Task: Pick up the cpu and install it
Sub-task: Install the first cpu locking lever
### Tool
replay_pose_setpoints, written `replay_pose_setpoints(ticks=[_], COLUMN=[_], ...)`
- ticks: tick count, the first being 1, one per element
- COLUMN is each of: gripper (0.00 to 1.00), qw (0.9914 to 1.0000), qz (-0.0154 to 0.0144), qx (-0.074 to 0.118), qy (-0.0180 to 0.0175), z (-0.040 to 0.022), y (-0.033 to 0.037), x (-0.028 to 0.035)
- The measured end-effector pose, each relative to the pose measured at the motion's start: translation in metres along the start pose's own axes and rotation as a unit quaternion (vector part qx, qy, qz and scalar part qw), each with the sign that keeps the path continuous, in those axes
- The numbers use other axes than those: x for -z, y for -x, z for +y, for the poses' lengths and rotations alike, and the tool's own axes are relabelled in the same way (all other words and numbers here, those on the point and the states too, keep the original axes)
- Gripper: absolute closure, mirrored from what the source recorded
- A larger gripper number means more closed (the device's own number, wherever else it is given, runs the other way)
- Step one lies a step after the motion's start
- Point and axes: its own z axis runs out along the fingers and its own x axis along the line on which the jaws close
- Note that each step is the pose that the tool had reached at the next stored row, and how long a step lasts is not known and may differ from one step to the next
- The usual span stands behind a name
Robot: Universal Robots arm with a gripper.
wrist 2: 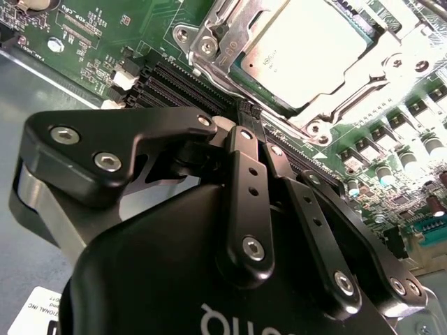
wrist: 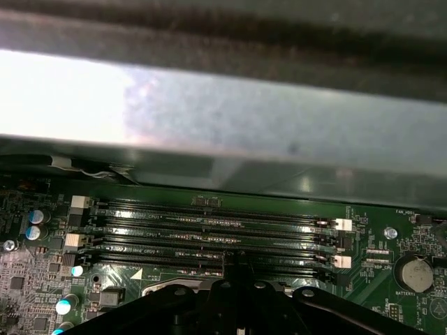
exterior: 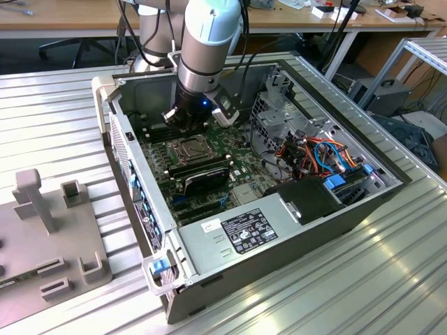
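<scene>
On the table (exterior: 391, 279) we see the open computer case (exterior: 279, 230); our arm (exterior: 209, 42) reaches steeply into it. The gripper (wrist 2: 246, 115) hangs clenched and empty over the memory slots (wrist: 209, 223), just beside the cpu (wrist 2: 307, 49), which sits in its socket frame (wrist 2: 209, 28).

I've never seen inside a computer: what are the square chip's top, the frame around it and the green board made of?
The cpu has a matte grey metal-looking top, its glare soft. The socket frame seems polished metal, with sharp bright reflections. The motherboard looks like glossy green-coated circuit board, perhaps fibreglass.
</scene>
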Motion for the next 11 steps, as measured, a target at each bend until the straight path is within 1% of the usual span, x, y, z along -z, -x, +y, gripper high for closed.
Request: replay_pose_setpoints(ticks=[11], gripper=[0.89], qw=[1.0], qz=[-0.0001], qx=[0.0], qy=[0.0001], z=[-0.0001], y=[0.0], x=[-0.0007])
